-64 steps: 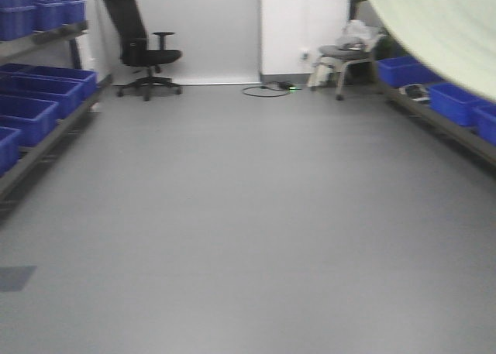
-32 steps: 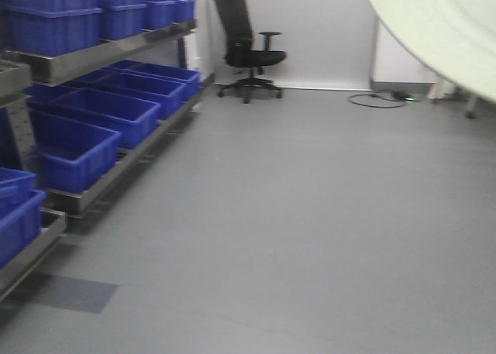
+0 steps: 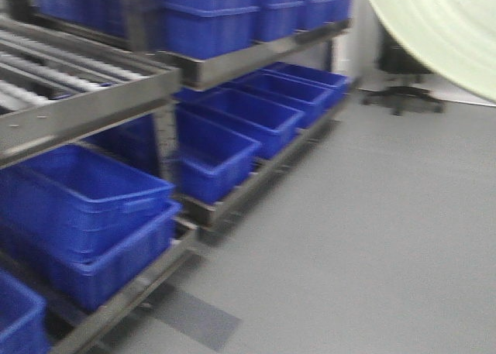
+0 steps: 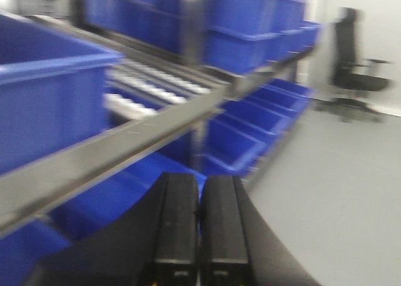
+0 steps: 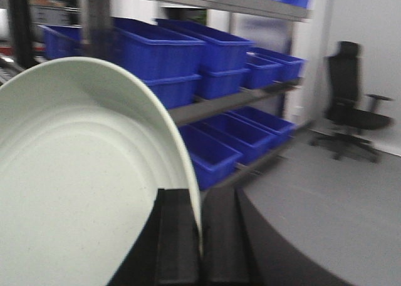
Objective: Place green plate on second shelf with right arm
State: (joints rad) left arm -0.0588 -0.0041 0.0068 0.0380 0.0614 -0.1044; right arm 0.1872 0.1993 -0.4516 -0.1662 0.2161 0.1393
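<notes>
The green plate (image 5: pixel 81 192) fills the lower left of the right wrist view, tilted on edge. In the front view it covers the upper right corner. The right gripper (image 5: pixel 199 204) is clamped on its rim, one finger on each face.

Handling, as a judgement: the plate looks like thin, stiff plastic, light and hard to break. Its matte surface should give fair friction. A rim hold is the only practical grip, but it lets the plate pivot, so level it slowly.

The left gripper (image 4: pixel 199 192) has its fingers pressed together with nothing between them.

The rack (image 3: pixel 248 60) carries rows of blue bins (image 3: pixel 225 149). Where their insides show, no contents are visible. A roller shelf (image 3: pixel 70 79) sits at upper left.
</notes>
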